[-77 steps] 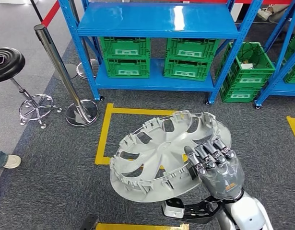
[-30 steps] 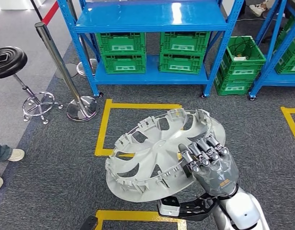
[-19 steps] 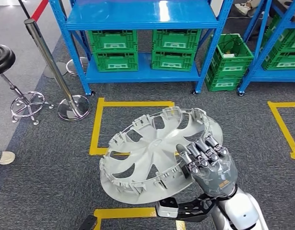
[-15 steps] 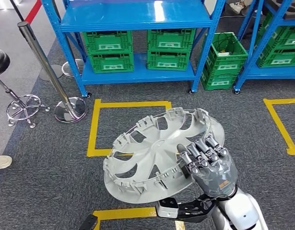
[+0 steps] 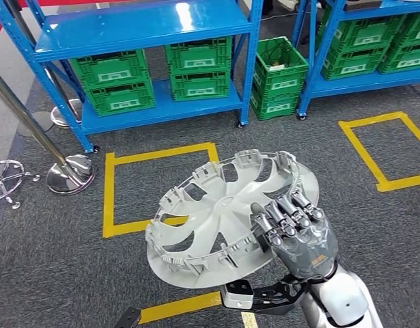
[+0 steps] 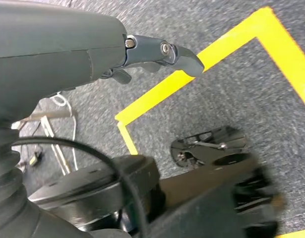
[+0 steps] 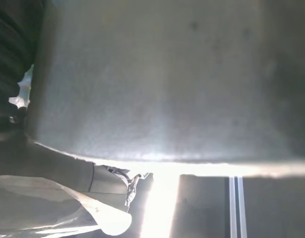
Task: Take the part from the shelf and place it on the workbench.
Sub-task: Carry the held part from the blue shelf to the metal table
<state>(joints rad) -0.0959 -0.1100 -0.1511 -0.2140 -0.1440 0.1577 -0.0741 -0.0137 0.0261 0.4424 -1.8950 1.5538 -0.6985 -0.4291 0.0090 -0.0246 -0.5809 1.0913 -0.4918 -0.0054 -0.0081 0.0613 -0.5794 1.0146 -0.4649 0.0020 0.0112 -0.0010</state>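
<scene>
The part is a large silver-grey wheel cover (image 5: 218, 212) with spoke openings and clips round its rim, carried roughly flat and slightly tilted above the carpet. My right hand (image 5: 298, 236) grips its near right edge, fingers curled over the rim. Close up in the right wrist view, the cover's pale surface (image 7: 162, 79) lies against the hand. My left hand (image 6: 105, 54) hangs over the carpet holding nothing, its thumb bent downward at the tip.
A blue shelf rack (image 5: 135, 27) with green crates (image 5: 115, 82) stands ahead on the left, and another green crate (image 5: 280, 75) sits on the floor beside it. Yellow tape squares (image 5: 109, 195) mark the grey carpet. A chrome stanchion base (image 5: 68, 174) stands at the left.
The whole picture has slid left, so the camera has turned right. The wheel cover stays in my right hand in the same grip.
</scene>
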